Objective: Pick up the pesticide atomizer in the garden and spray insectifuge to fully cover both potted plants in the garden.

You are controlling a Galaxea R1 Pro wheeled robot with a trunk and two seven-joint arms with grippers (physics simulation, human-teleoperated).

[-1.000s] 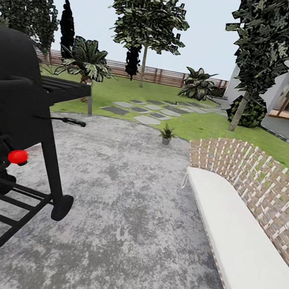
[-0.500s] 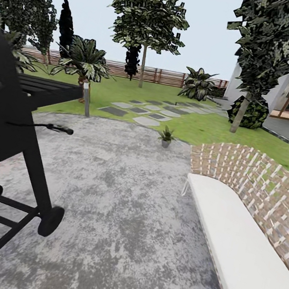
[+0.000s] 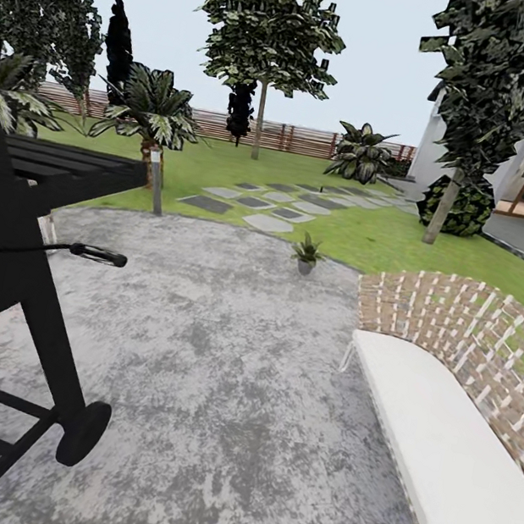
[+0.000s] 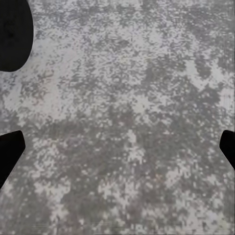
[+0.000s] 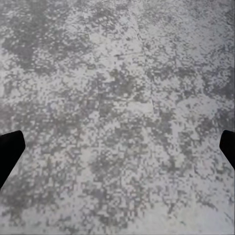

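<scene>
Grey paving (image 3: 233,377) holds one potted plant (image 3: 306,254), unlabelled.

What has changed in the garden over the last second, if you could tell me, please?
The whole head view has shifted, so the camera moved rather than the things: the black grill has slid off toward the left edge, and the potted plant and white bench sit slightly further right. Nothing was taken hold of or let go. Both wrist views look down on grey paving, fingers wide apart.
</scene>
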